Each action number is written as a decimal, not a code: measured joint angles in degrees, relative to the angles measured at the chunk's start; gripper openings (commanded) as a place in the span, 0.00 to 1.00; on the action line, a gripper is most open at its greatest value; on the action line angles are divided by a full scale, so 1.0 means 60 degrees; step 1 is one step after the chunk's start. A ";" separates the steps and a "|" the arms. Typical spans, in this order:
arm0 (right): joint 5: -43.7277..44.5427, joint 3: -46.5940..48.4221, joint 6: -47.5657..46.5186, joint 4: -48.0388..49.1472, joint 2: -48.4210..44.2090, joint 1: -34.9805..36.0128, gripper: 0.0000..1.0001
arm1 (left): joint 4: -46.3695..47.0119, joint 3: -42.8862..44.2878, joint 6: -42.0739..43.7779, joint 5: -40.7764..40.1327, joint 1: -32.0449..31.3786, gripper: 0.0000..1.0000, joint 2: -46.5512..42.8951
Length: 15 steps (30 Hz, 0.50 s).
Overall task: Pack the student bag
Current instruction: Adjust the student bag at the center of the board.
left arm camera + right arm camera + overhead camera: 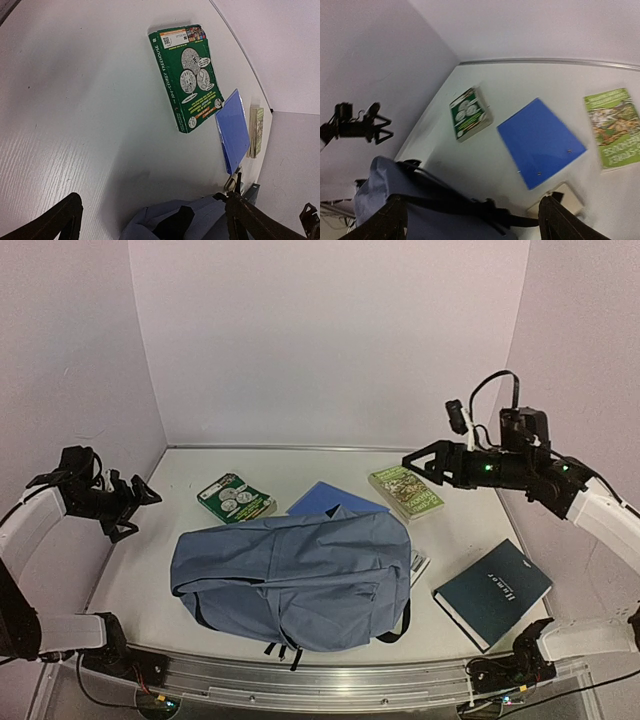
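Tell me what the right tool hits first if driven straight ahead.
Probably the student bag: its black straps lie just ahead of the right tool in the wrist view, though depth is unclear.

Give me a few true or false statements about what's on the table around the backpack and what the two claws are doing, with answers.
1. The student bag lies in the middle of the table. True.
2. The dark navy book is inside the bag. False: it lies on the table, right of the bag.
3. The left claw and the right claw are both open and empty. True.
4. The green book lies at the table's near edge. False: it lies toward the back left, beyond the bag.
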 measured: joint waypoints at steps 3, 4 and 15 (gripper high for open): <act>-0.0500 0.0100 -0.0103 -0.0263 0.0181 0.0995 0.79 | -0.0008 -0.0184 -0.0011 0.0070 0.0000 1.00 -0.0008; -0.0598 0.0131 -0.0150 -0.0385 0.0224 0.1222 0.78 | 0.0003 -0.0234 -0.0017 0.0080 0.0000 1.00 -0.0011; -0.0523 0.0407 -0.0651 -0.1603 0.0757 0.3134 0.32 | 0.0164 -0.0769 -0.0119 0.0473 0.0000 0.99 0.0055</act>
